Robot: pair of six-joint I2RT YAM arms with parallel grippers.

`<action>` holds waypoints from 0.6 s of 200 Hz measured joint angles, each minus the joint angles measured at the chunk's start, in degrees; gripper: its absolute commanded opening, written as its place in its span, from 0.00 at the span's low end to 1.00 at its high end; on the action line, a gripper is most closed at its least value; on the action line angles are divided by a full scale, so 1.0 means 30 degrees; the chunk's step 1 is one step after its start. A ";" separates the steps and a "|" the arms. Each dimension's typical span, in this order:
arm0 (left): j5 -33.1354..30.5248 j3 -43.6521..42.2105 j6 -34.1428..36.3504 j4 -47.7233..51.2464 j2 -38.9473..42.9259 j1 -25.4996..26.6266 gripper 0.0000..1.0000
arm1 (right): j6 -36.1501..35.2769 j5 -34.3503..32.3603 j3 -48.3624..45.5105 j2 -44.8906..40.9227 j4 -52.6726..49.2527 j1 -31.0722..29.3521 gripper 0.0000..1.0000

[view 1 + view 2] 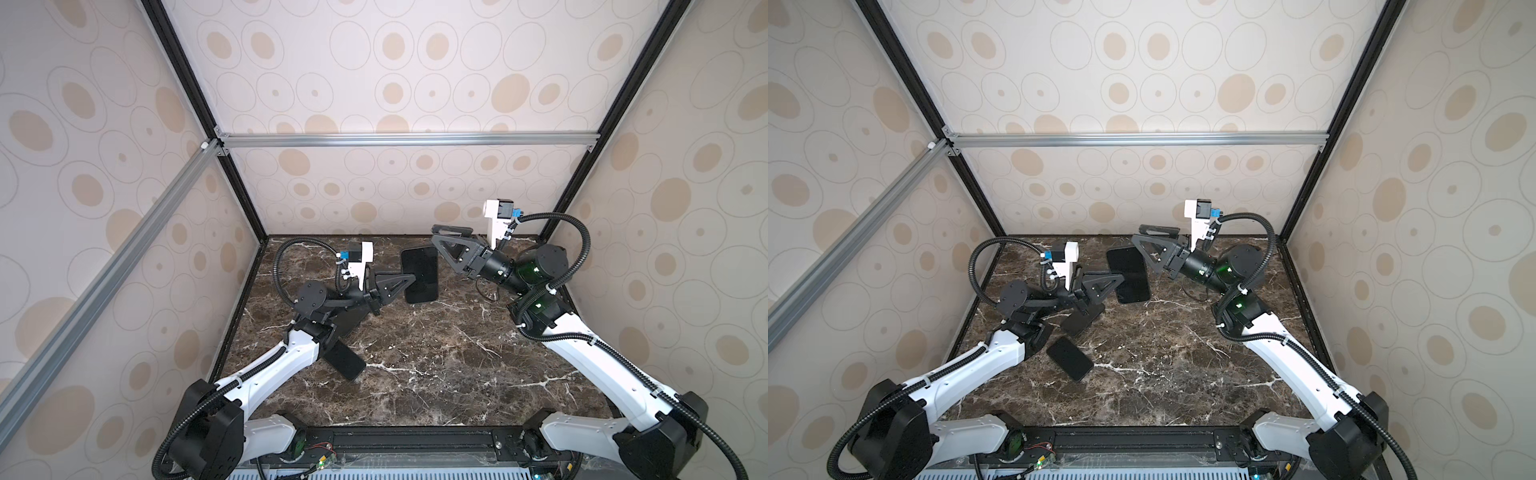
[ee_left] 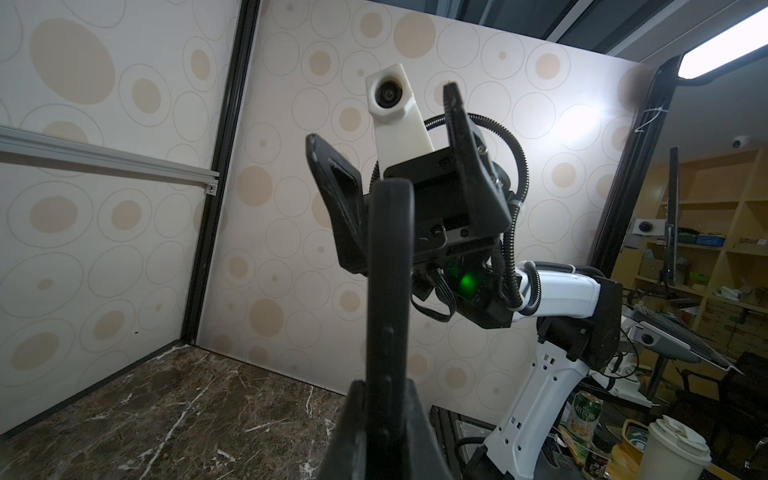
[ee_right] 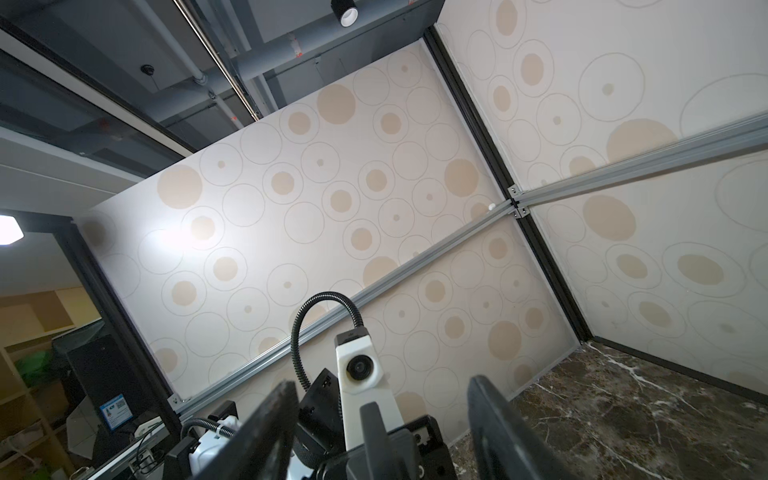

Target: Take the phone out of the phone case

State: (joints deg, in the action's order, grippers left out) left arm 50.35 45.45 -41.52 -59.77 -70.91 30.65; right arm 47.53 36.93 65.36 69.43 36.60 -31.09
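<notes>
Phone case (image 1: 422, 270) aloft over the tabletop (image 1: 436, 353), pinched by one long edge in the closed left end effector (image 1: 406, 279), far end between the parted jaws of the right end effector (image 1: 434, 235), apparently not yet gripped there.

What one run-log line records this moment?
left tool: shut on phone, raised above table | right tool: open, phone edge between jaws, not clamped | second black slab: lying on table

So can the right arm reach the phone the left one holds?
Probably yes: the right gripper stands open close by the phone, nothing between; the left gripper clamps its other side.
</notes>
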 measured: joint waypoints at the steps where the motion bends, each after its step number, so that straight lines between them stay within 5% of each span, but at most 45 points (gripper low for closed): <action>1: 0.0000 0.0000 0.0000 0.0000 0.0000 0.0000 0.00 | 0.0044 0.0029 0.0000 0.0015 0.0029 -0.0007 0.59; 57: 0.0022 0.0000 -0.0036 -0.0138 0.0000 0.0036 0.00 | 0.0991 0.1326 0.0226 0.0750 0.0663 -0.0007 0.59; 120: -0.0007 -0.0007 -0.0379 -0.0459 0.0000 0.0124 0.00 | 0.1676 0.1909 0.0321 0.0933 0.1596 -0.0007 0.40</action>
State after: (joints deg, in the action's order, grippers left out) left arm 50.33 45.43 -42.65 -61.14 -70.91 31.03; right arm 52.56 42.65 66.32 72.23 41.39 -31.11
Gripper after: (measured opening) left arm 0.119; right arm 0.430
